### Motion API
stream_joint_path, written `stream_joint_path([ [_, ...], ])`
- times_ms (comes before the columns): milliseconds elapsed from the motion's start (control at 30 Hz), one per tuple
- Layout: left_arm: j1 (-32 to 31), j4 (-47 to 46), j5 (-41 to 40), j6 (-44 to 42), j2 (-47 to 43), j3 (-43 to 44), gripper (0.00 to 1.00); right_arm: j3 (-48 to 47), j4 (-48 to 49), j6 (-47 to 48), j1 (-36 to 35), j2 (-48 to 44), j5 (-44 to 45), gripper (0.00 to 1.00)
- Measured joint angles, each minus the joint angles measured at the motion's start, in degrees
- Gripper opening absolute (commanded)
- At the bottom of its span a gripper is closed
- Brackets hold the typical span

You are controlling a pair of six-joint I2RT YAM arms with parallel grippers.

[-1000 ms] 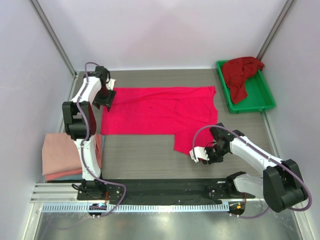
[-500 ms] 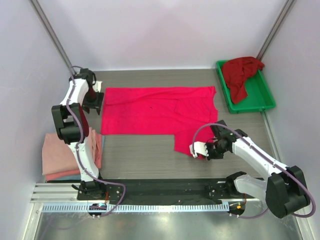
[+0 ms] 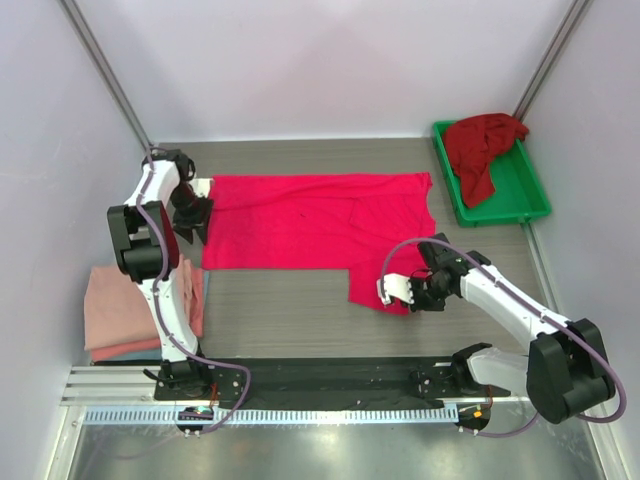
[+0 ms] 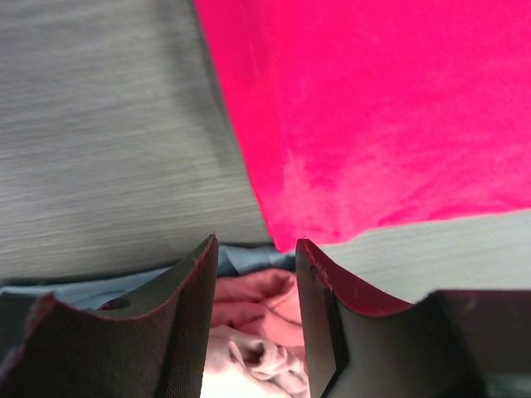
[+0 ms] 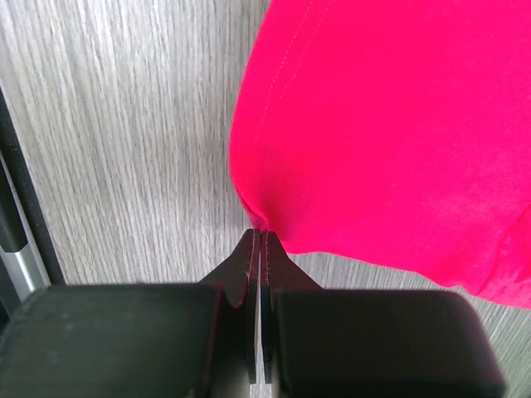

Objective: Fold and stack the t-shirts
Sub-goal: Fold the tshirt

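Observation:
The bright pinkish-red t-shirt [image 3: 310, 220] lies spread flat across the table, with a flap reaching toward the near side. My right gripper [image 3: 405, 300] is shut on that flap's near edge, and the cloth puckers at the fingertips [image 5: 261, 232]. My left gripper [image 3: 190, 215] hovers at the shirt's left edge, open with nothing between its fingers. In the left wrist view the shirt's corner [image 4: 290, 228] lies just beyond the left gripper [image 4: 255, 245]. Folded pale salmon-pink t-shirts [image 3: 120, 310] are stacked at the near left. A crimson t-shirt [image 3: 480, 150] lies crumpled in the tray.
A green plastic tray [image 3: 530, 205] stands at the far right corner. White walls with metal posts close in the table on three sides. A black rail with the arm bases runs along the near edge [image 3: 320, 380].
The right gripper shut on the flap's near edge and shifted slightly away from the near edge. The left gripper moved left, then nearer along the shirt's left edge, and its jaws narrowed.

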State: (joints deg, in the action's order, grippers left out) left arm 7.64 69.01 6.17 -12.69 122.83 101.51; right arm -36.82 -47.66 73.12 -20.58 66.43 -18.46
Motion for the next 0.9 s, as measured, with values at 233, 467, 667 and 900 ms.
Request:
stream_joint_path([
  [233, 0.0, 2.6, 3.2, -0.2, 0.0, -2.7, 0.44, -0.7, 0.7, 0.0, 0.0, 2.0, 0.2, 0.01],
  [467, 0.0, 3.3, 4.1, -0.3, 1.4, -5.3, 0.42, -1.3, 1.4, 0.0, 0.0, 3.0, 0.3, 0.01],
  [667, 0.0, 3.2, 4.0, -0.3, 2.6, -5.4, 0.41, -1.3, 1.4, -0.3, 0.0, 3.1, 0.3, 0.01],
  [900, 0.0, 3.3, 3.8, -0.3, 3.2, -6.4, 0.38, -1.3, 1.5, -1.1, 0.0, 3.1, 0.3, 0.01],
])
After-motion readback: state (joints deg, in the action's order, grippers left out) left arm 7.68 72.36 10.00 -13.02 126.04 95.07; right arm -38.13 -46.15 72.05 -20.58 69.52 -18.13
